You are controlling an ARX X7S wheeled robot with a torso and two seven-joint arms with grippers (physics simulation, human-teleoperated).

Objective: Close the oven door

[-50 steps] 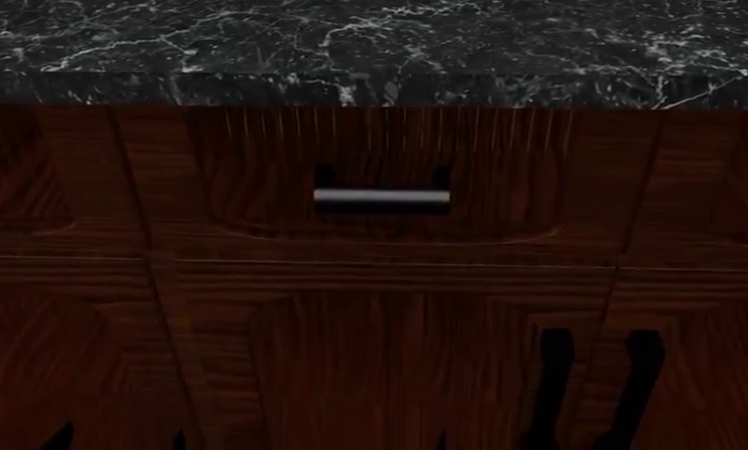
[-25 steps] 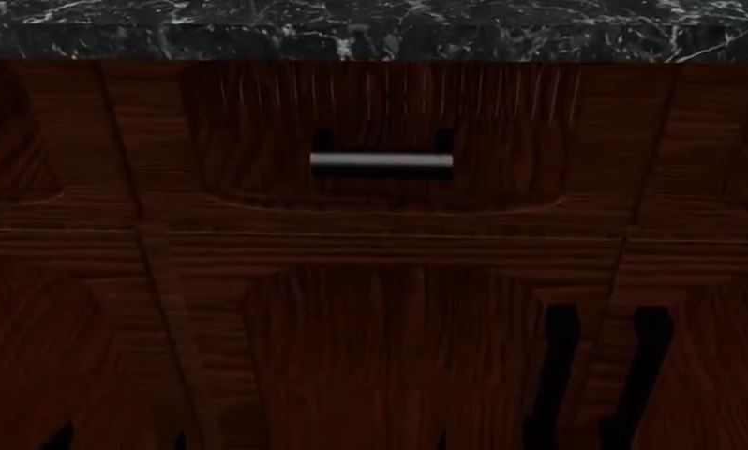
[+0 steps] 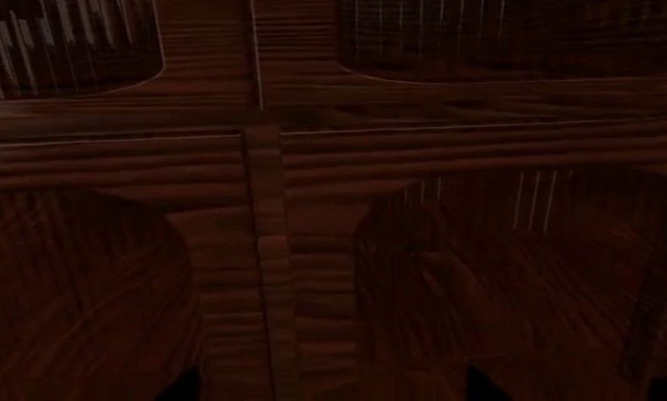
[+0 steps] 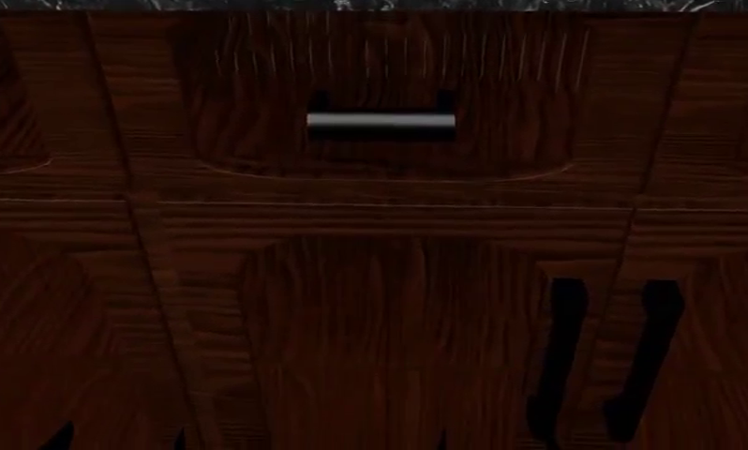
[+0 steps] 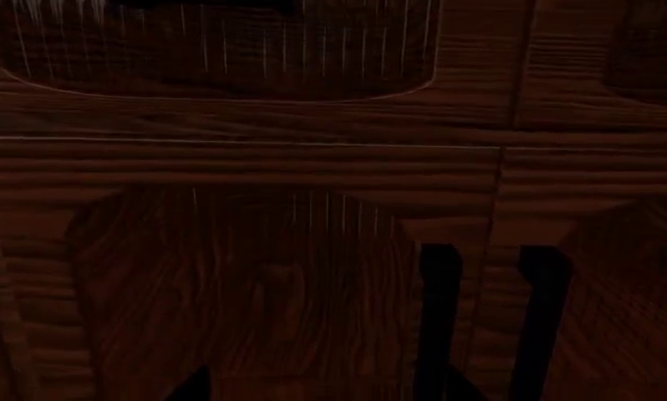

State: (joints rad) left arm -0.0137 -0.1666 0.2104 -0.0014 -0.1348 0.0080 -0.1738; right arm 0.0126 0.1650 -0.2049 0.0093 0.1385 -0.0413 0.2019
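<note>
the head view is filled by dark red-brown wooden cabinet fronts [image 4: 387, 337]. a drawer front [image 4: 387, 94] sits near the top of that view with a short silver handle [image 4: 381, 121] lying level across its recessed panel. a thin strip of black marbled countertop edge [image 4: 374, 5] runs along the very top. two narrow black vertical shapes [image 4: 605, 361] stand at the lower right. both wrist views show close wood panels and seams [image 3: 264, 251], the right one also black cabinet handles. the oven door is in none of the views. the fingertips of both hands show at the bottom of the wrist views, standing apart.
</note>
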